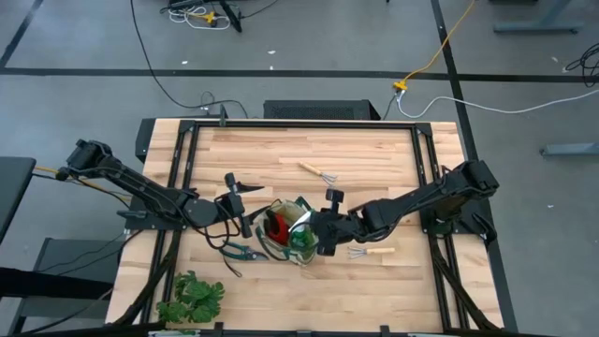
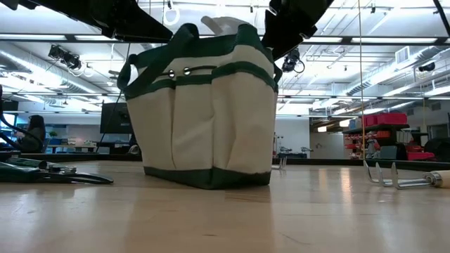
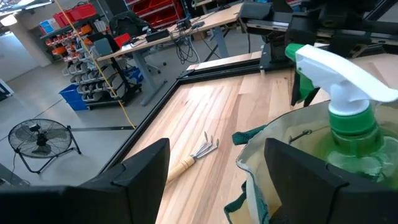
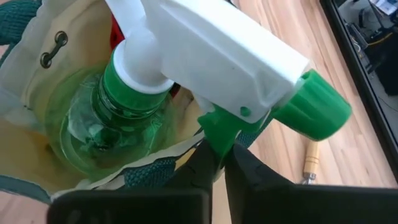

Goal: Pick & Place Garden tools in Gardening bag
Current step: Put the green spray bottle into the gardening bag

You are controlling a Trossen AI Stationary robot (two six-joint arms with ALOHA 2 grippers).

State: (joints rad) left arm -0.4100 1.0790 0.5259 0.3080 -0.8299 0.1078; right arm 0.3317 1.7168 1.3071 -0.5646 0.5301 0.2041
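The beige gardening bag with green trim [image 1: 284,230] stands upright on the table's middle [image 2: 204,105]. The green spray bottle with the white nozzle [image 4: 118,106] stands inside it, nozzle head above the rim [image 2: 221,24]. Red gloves [image 1: 275,227] lie in the bag. My right gripper [image 4: 221,165] is at the bag's right side, shut on the bottle. My left gripper [image 3: 217,171] is open at the bag's left rim [image 3: 249,158]; I cannot tell whether it touches it. One rake [image 1: 318,173] lies far, one [image 1: 370,250] lies right of the bag. The shears [image 1: 239,250] lie left. My right gripper pinches the spray bottle's green trigger [image 4: 214,134], under the white nozzle head, between its two fingers. The fingers come from the table's right side, slanting down over the bag's rim. The bottle stands about upright, its body down inside the bag.
A leafy green plant [image 1: 192,298] stands at the table's near left corner. Black frame rails [image 1: 187,168] run along the table's edges. Bare wood lies on the near side of the bag [image 2: 225,218].
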